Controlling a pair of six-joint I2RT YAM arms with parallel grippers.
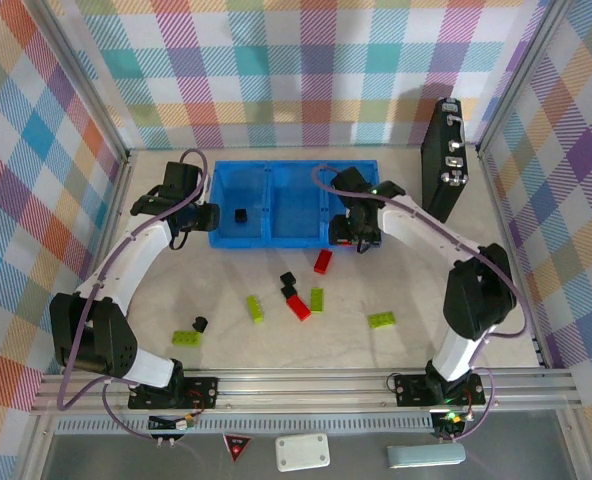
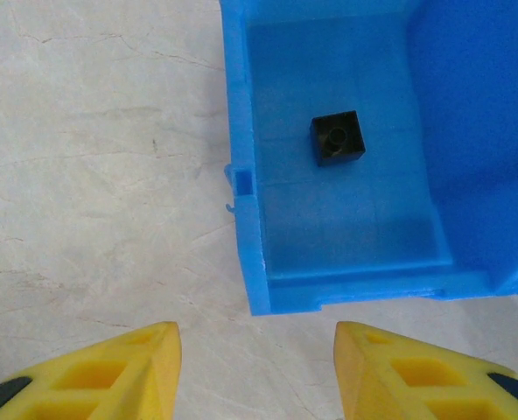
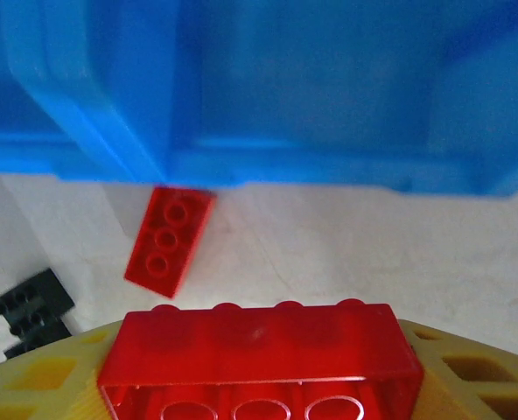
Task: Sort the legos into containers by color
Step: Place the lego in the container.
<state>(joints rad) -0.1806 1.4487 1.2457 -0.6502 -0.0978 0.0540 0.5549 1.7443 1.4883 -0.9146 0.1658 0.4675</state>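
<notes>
Bench by the arm bases: loose legos (image 1: 298, 307) lie scattered, lime-green, red and black, some close together and all short of the tray.
Spare red brick (image 3: 170, 241): flat on the bench, studs down, just in front of the tray's front wall, with black pieces (image 3: 33, 311) near it.
Right pincer (image 1: 356, 238): clenched on a held red brick (image 3: 259, 354), the brick's long side spanning the jaws. It hangs at the front wall of the right-hand compartment, not yet over it.
Left pincer (image 2: 255, 331): released, with nothing between its yellow fingers (image 2: 110, 367). It hangs above the tray's left front corner.
Tray (image 2: 241, 175): blue, with three compartments side by side. One black cube (image 2: 338, 138) rests on the floor of the left one.
Handling: the bricks look light, rigid and glossy, so likely slippery. Flat opposite sides are the place to pinch, centred and low, never on the studs. The tiny black cubes leave little margin and could squirt out.
Black case (image 1: 444, 160): upright at the far right, apart from the tray.
</notes>
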